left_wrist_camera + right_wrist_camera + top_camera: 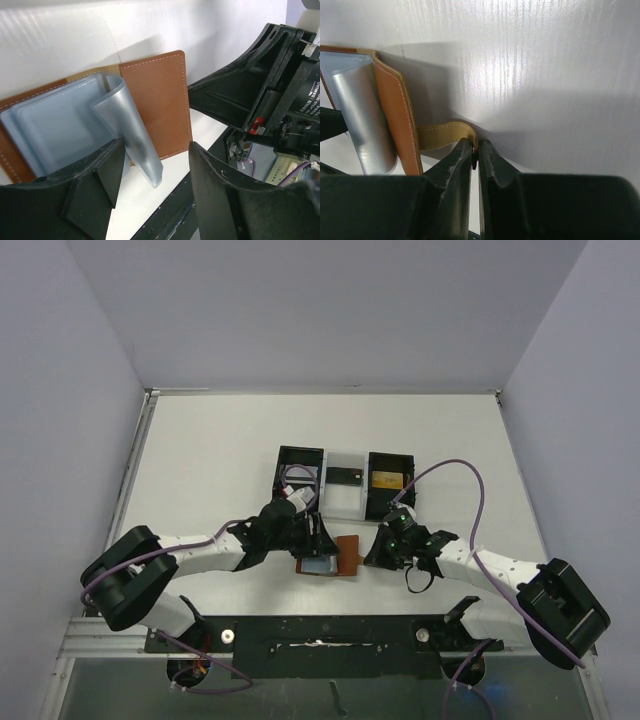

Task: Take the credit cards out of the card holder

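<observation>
The card holder (346, 553) lies open near the table's front edge, brown leather with blue-grey pockets (55, 125) facing up. A silver-grey bendy sheet (132, 130) rises curled from those pockets; I cannot tell whether it is a credit card or a pocket flap. My left gripper (318, 540) is open over the holder's left half (155, 150). The sheet stands between its jaws, close to the left finger (95, 185), and is not pinched. My right gripper (372, 552) is shut on the holder's tan snap tab (445, 134), with its tips (475, 145) low on the table.
A black-and-white three-compartment tray (345, 502) stands behind the holder. A gold card (385, 480) lies in its right compartment, a dark card (345, 477) in the middle one, and the left one holds something pale (297, 478). The right arm's black body (270, 100) is close to my left gripper.
</observation>
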You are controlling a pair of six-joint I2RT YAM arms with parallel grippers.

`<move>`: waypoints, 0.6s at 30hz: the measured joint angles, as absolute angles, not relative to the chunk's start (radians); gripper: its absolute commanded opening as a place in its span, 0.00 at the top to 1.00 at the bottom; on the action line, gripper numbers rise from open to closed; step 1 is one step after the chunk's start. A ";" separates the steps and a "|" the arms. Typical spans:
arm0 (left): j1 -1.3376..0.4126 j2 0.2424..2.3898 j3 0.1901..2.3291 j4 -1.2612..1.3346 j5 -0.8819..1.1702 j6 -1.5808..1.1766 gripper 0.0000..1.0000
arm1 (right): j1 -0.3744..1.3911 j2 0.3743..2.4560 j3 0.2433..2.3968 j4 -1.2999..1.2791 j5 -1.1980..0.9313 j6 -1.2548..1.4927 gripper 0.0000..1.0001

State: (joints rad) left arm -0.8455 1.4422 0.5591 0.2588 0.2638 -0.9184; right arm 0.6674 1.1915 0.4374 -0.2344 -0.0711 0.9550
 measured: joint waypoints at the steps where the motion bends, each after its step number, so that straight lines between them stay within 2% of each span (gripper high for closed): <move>1: -0.846 1.454 0.559 0.271 0.275 -0.922 0.49 | 0.667 1.192 0.437 -0.234 -0.071 0.955 0.91; 4: -0.852 1.481 0.559 0.303 0.302 -0.932 0.49 | 0.667 1.190 0.437 -0.236 -0.071 0.957 0.89; 8: -0.857 1.486 0.560 0.337 0.327 -0.937 0.49 | 0.667 1.167 0.437 -0.240 -0.071 0.958 0.80; 15: -0.865 1.494 0.564 0.403 0.337 -0.958 0.48 | 0.667 1.115 0.438 -0.244 -0.076 0.958 0.73; 18: -0.866 1.522 0.580 0.414 0.342 -0.958 0.48 | 0.667 1.097 0.461 -0.289 -0.068 0.957 0.66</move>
